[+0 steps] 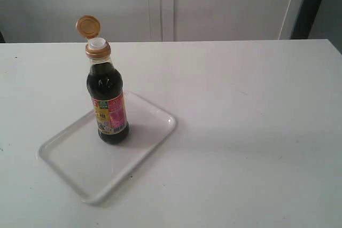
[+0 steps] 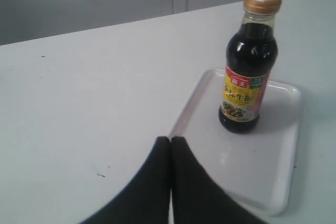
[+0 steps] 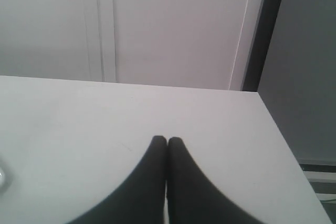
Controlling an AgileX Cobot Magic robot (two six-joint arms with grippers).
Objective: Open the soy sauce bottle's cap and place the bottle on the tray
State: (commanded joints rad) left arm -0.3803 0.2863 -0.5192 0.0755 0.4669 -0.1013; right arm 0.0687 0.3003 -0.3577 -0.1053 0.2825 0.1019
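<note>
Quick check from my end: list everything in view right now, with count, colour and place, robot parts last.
soy sauce bottle: one, clear with dark liquid and a yellow, pink and green label, standing upright on the tray.
cap: one, golden-orange, flipped open and hanging from the collar above the white spout.
tray: one, white, flat on the table's left part in the exterior view.
table: one, white, under everything.
left hand: one, black, shut, near the tray's edge.
right hand: one, black, shut, over bare table.

Exterior looking down across table point(image 1: 256, 132); left wrist nearer, sharing bottle point(image 2: 245, 80) and tray point(image 2: 283, 145); right wrist facing far table edge.
</note>
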